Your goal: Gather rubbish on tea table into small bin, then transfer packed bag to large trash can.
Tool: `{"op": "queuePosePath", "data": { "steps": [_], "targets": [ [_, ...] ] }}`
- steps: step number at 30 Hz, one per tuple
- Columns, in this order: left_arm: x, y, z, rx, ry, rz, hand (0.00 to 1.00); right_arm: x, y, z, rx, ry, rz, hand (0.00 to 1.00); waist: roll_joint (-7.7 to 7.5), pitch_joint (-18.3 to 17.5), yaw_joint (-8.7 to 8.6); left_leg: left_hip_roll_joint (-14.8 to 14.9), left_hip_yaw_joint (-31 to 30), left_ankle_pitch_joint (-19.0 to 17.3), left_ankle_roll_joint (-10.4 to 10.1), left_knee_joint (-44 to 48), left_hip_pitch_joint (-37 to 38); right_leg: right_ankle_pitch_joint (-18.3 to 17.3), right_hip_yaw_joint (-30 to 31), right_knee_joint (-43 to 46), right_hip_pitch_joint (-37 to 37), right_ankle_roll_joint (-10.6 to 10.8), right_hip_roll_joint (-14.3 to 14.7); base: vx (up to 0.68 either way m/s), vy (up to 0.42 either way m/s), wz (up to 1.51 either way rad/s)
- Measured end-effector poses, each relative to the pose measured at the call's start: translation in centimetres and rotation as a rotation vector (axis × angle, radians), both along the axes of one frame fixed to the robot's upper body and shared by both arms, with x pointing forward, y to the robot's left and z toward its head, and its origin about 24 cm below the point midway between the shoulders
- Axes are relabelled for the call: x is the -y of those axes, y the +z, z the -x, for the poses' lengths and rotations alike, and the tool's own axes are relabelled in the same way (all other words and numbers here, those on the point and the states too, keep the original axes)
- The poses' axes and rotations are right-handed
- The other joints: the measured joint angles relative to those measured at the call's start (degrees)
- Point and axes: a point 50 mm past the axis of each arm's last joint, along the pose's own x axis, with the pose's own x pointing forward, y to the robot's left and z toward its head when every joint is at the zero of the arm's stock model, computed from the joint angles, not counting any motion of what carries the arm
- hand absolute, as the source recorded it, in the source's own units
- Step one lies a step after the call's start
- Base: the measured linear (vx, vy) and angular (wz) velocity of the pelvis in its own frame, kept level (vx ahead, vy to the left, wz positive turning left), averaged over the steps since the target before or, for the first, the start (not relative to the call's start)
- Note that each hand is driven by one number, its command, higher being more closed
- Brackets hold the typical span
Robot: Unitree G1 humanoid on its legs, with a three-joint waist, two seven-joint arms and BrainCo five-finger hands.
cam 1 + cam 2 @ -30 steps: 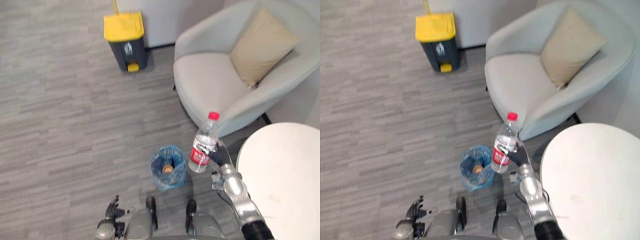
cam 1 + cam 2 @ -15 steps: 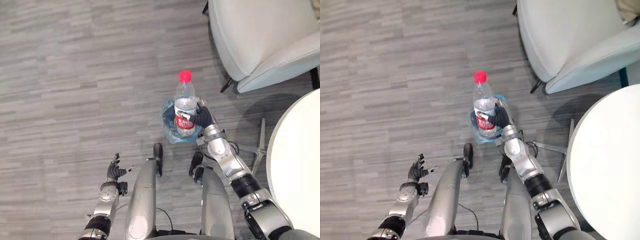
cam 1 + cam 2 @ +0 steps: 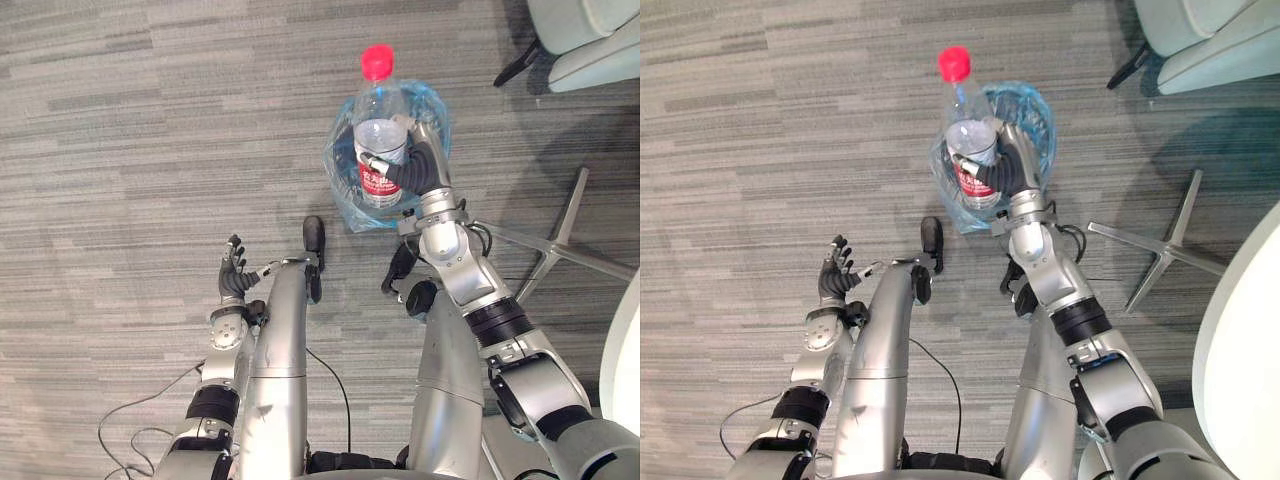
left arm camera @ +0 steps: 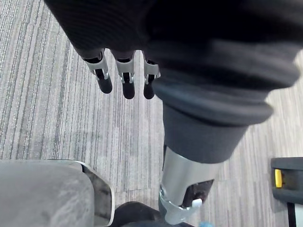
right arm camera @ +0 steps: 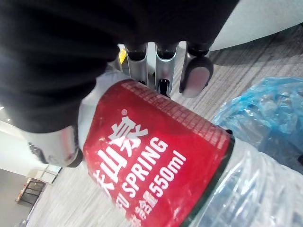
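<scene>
The right hand (image 3: 418, 166) grips the bottle (image 3: 377, 125) upright, cap up, over the blue-lined bin (image 3: 340, 186) on the floor (image 3: 130, 150). The left hand (image 3: 233, 277) hangs low with its fingers relaxed, holding nothing.

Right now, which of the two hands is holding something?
The right hand, curled round the red-capped bottle over the blue-bagged bin; the left hand hangs open and empty.

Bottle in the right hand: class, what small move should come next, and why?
Probably open the fingers to release it: the right hand grips the bottle, which appears to hang over the blue-bagged small bin, so it should drop in.
</scene>
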Motion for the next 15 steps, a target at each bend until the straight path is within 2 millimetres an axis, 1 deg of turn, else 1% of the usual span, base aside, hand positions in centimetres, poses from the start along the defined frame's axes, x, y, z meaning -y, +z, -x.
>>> {"op": "queuePosePath", "data": {
  "steps": [3, 6, 10, 11, 15],
  "targets": [
    [0.1, 0.5, -0.3, 0.021, -0.004, 0.0, 0.0, 0.3, 0.3, -0.6, -0.008, -0.016, -0.006, 1.0, 0.0, 0.0, -0.01, 0.23, 0.05, 0.01, -0.03, 0.74, -1.37, -0.23, 0.15, 0.9, -1.58, -0.09, -0.01, -0.04, -0.008, -0.02],
    [0.2, 1.1, -0.6, 0.047, -0.009, -0.002, 0.0, 0.8, 0.5, -1.3, -0.026, -0.042, -0.013, 1.0, 0.0, 0.0, -0.11, 1.13, 0.98, -0.09, 0.16, 0.69, -2.63, -0.36, 0.18, 1.28, -3.17, -0.15, -0.04, -0.05, -0.011, -0.01],
    [0.2, 1.4, -0.7, 0.062, -0.011, -0.003, 0.0, 1.4, 0.4, -1.7, -0.046, -0.068, -0.01, 1.0, 0.0, 0.0, -0.08, 1.18, 1.14, 0.1, -0.11, 0.66, -3.25, -0.75, 0.04, 1.9, -3.94, -0.51, -0.36, -0.03, -0.004, 0.07],
    [0.2, 1.4, -0.7, 0.062, -0.012, -0.003, 0.0, 1.6, 0.4, -2.0, -0.053, -0.078, -0.007, 0.0, 0.0, 0.0, -0.06, 1.19, 1.13, 0.14, -0.17, 0.65, -3.25, -0.79, 0.02, 2.0, -3.95, -0.72, -0.38, 0.0, 0.0, 0.0],
    [0.4, 1.4, -0.7, 0.063, -0.019, -0.005, 0.0, 1.8, 0.9, -2.2, -0.054, -0.077, -0.027, 0.0, 0.0, 0.0, -0.07, 1.18, 1.13, 0.16, -0.21, 0.49, -3.28, -0.98, -0.06, 2.15, -4.07, -0.86, -0.44, -0.01, 0.003, 0.02]
  ]
}}
